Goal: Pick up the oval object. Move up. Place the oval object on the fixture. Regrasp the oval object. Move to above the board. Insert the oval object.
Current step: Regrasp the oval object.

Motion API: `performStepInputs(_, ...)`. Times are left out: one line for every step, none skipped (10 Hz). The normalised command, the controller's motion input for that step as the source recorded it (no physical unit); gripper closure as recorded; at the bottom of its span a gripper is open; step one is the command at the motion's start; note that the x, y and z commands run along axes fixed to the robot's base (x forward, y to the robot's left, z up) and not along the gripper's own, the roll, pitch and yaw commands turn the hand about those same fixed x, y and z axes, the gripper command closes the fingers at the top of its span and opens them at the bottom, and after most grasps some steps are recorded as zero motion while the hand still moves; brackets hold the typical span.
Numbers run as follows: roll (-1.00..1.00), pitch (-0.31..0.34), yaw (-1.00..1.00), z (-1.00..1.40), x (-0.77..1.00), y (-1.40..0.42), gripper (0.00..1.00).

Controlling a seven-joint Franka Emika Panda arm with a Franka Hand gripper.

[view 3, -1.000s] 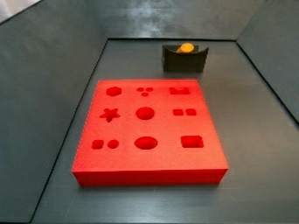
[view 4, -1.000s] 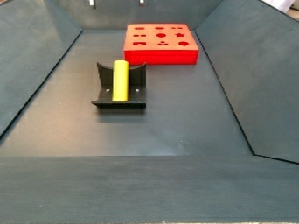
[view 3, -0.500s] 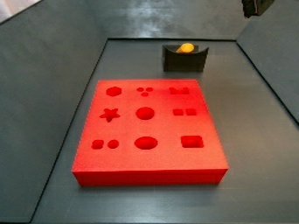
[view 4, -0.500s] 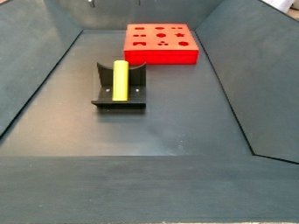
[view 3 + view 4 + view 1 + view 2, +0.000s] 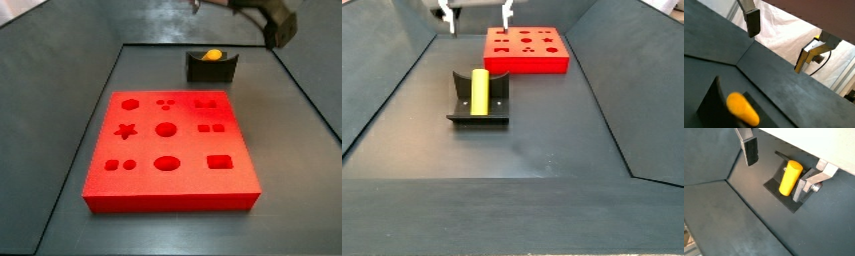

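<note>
The oval object (image 5: 477, 90) is a yellow-orange peg lying in the notch of the fixture (image 5: 478, 112). Both show in the side views, the peg (image 5: 213, 54) on the fixture (image 5: 211, 68), and in the wrist views, the peg (image 5: 789, 177) (image 5: 743, 109) on the fixture (image 5: 774, 185) (image 5: 714, 107). The gripper (image 5: 476, 12) hangs open and empty above the fixture, apart from the peg. It also shows in a side view (image 5: 277, 24) and in both wrist views (image 5: 777, 170) (image 5: 781, 40). The red board (image 5: 167, 150) (image 5: 525, 48) lies flat with shaped holes.
Dark sloping walls (image 5: 389, 80) (image 5: 54, 60) enclose the grey floor (image 5: 516, 170) on all sides. The board lies beyond the fixture along the bin's length. White cloth (image 5: 784, 35) shows behind the bin in a wrist view.
The gripper has come down into both side views, just below the top edge. The peg, fixture and board have not moved.
</note>
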Motion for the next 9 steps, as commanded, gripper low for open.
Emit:
performStepInputs(0.1, -0.024, 0.14, -1.0, 0.07, 0.06, 0.0)
performStepInputs(0.08, -0.075, 0.11, -1.0, 0.09, 0.05, 0.0)
performStepInputs(0.08, -0.091, 0.1, -1.0, 0.09, 0.05, 0.0)
performStepInputs(0.08, -0.106, 0.06, -1.0, 0.1, 0.04, 0.0)
performStepInputs(0.08, -0.109, 0.04, -1.0, 0.11, 0.03, 0.0)
performStepInputs(0.08, -0.097, 0.0, -0.86, 0.1, 0.02, 0.0)
performStepInputs(0.07, -0.093, -0.01, -0.76, 0.1, 0.02, 0.0)
performStepInputs(0.07, -0.076, -0.03, -0.56, 0.08, 0.02, 0.0)
performStepInputs(0.07, -0.064, -0.03, -0.42, 0.07, 0.01, 0.0)
